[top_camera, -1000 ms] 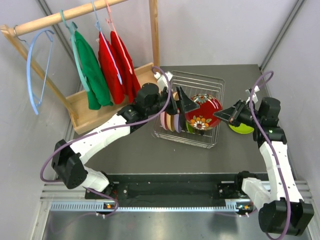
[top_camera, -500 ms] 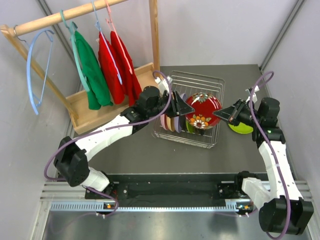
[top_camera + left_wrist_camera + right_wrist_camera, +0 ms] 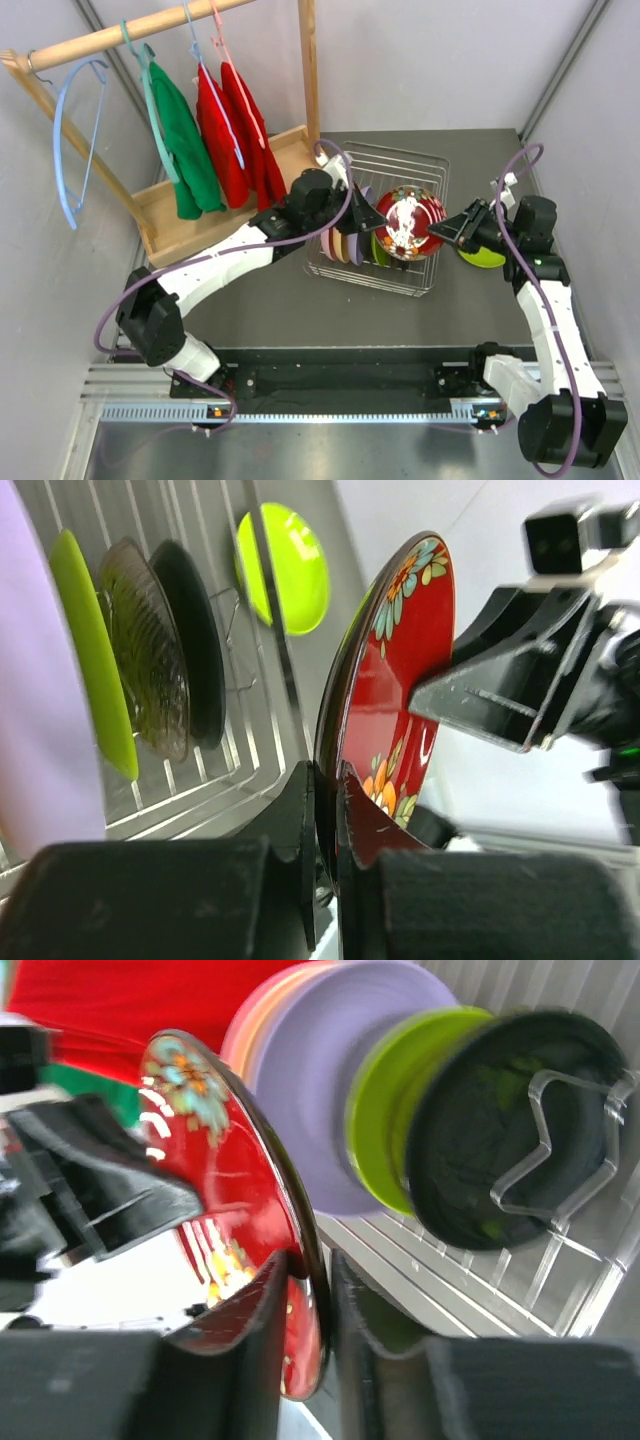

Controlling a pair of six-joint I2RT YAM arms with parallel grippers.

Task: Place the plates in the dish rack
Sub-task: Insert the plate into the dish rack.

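I've got the red plate [image 3: 408, 222] pinched at opposite rims by the left gripper [image 3: 325, 815] and the right gripper [image 3: 308, 1290], near upright over the dish rack [image 3: 420, 170]. Just past the fingers, a row of plates [image 3: 345, 245] stands slotted. Behind the right fingers a lime plate [image 3: 485, 258] lies on the table [image 3: 270, 300], not yet loaded.

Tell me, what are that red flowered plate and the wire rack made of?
The red plate looks like glossy, lacquer-like plastic: bright highlights on its face, printed flowers and a thin dark rim. Glazed ceramic cannot be ruled out. The dish rack looks like bare silver metal wire, made of thin straight rods with a dull shine.
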